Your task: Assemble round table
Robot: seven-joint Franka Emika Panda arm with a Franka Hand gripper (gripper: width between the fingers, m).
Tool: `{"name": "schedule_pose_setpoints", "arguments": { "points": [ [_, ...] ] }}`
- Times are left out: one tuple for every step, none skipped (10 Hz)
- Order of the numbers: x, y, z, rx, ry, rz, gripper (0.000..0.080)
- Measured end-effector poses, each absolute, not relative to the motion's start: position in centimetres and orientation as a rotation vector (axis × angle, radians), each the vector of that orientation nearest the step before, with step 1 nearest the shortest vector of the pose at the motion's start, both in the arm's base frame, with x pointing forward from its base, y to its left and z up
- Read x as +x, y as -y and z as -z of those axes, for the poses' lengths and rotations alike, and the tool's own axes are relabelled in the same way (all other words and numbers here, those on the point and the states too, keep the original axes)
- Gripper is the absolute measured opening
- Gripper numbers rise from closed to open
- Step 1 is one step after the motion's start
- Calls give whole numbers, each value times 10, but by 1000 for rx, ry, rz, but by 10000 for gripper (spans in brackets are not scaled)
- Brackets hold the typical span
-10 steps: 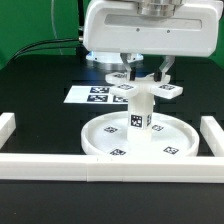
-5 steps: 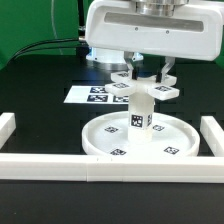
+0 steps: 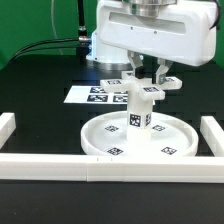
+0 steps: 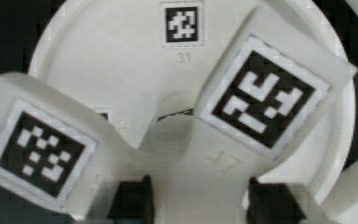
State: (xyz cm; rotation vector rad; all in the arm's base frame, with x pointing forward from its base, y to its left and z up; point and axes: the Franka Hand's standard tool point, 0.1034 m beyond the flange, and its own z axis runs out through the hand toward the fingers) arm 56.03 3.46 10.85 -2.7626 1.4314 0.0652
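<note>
The large rimmed round disc [image 3: 105, 140] lies flat on the table near the front border bar. The short cylinder leg [image 3: 139, 115] stands upright at its centre. The cross-shaped base [image 3: 146, 90] sits level at the top of the leg; I cannot tell whether it touches. My gripper [image 3: 148, 72] comes straight down and is closing on the base's middle. In the wrist view the gripper [image 4: 208, 200] has its dark fingers [image 4: 133, 198] on both sides of the base's hub. Two tagged arms of the base [image 4: 261, 88] spread out over the disc [image 4: 114, 50]. The leg partly shows there.
The marker board [image 3: 93, 95] lies flat behind the disc on the exterior view's left. White border bars run along the front [image 3: 110, 168], the left [image 3: 8, 128] and the right [image 3: 213, 135]. Black cables lie at the back left.
The arm's body has shifted toward the exterior view's right, and the cross-shaped base has turned a little on top of the leg. The disc and leg have stayed put.
</note>
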Motion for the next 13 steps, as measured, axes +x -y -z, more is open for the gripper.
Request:
{"name": "schedule_pose_setpoints", "arguments": {
  "points": [
    [561, -36, -109, -2683, -1546, -73, 253],
    [562, -36, -109, -2638, -1610, -77, 246],
    [562, -38, -109, -2548, -1726, -92, 232],
    [562, -39, -109, -2503, -1790, -96, 232],
    [562, -40, -109, -2508, -1783, -95, 217],
    [563, -41, -110, -2518, -1766, -93, 217],
    [567, -44, -117, -2585, -1667, -101, 446],
    [572, -46, -126, -2614, -1595, -85, 446],
    [574, -49, -131, -2631, -1553, -75, 597],
    [574, -49, -130, -2640, -1537, -73, 634],
    [574, -49, -129, -2641, -1537, -74, 634],
    [574, -49, -129, -2668, -1491, -71, 645],
    [574, -48, -129, -2746, -1336, -64, 645]
  ]
}}
